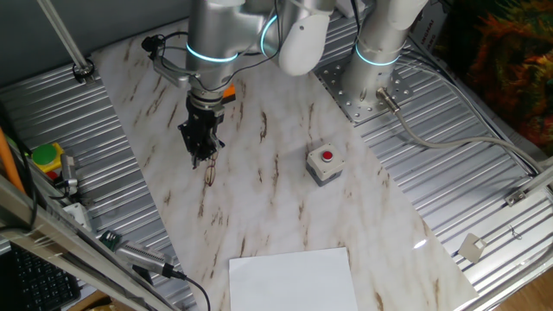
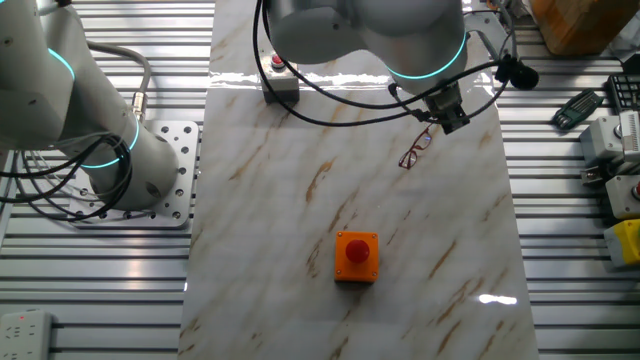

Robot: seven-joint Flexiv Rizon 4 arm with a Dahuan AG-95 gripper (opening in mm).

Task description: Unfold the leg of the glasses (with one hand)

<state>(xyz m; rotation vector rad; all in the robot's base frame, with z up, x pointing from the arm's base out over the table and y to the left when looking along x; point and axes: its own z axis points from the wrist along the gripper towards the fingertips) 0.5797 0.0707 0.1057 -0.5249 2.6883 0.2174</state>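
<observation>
The pincer (image 1: 204,154) is down low over the marble tabletop (image 1: 259,216), its dark fingers right at the glasses (image 1: 211,170), and whether they are actually clamped on the wire frame I cannot tell, the tips blur into it. From the other fixed view the pincer (image 2: 447,118) shows below the arm's big grey body, with the glasses (image 2: 416,149) poking out below it, lenses just readable; the leg is too thin to pick out separately. Moving outward, a grey button box (image 1: 323,163) with a red button sits well apart on the marble, an orange button box (image 2: 356,256) shows in the other fixed view, and a white sheet (image 1: 291,278) lies at the near edge, cut off by the frame
</observation>
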